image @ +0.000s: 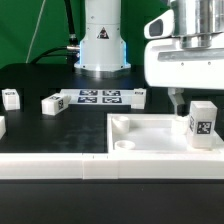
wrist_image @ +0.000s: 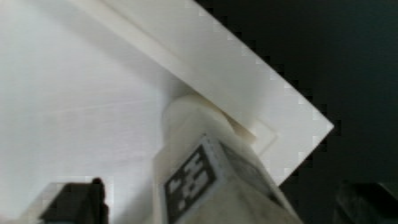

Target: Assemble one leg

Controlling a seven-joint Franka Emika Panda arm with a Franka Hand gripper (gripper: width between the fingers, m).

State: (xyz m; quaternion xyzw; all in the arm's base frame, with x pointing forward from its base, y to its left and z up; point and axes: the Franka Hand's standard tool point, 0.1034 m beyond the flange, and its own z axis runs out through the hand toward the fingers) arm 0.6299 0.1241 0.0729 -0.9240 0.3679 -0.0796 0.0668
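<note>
Wrist view: end effector is open wide, with the dark fingers apart on either side of the leg. Neither pad touches it, as far as I can see. Leg stands upright on a corner of the white tray piece, tag face toward the camera. In the exterior view the leg sits at 4 o'clock in frame, on the tray piece's 3 o'clock corner. One finger hangs just beside the leg's top, at its 10 o'clock. Can't tell if the leg is seated in the corner or only resting there.

Risks, my judgement:
- **Off-centre close:** one pad lands first, so the leg tips or slides off the corner onto the desk.
- **Dropping lower:** a fingertip can catch the tray piece's raised rim and shove the whole piece.
- **Shallow grip near the top:** pads slip when turning, leaving the leg tilted or jammed crooked.
- **Pulling away if it's loose:** any brush on the way up can topple it.

Spare legs and marker board lie around 9 to 11 o'clock, well apart, so no collision worry there.
</note>
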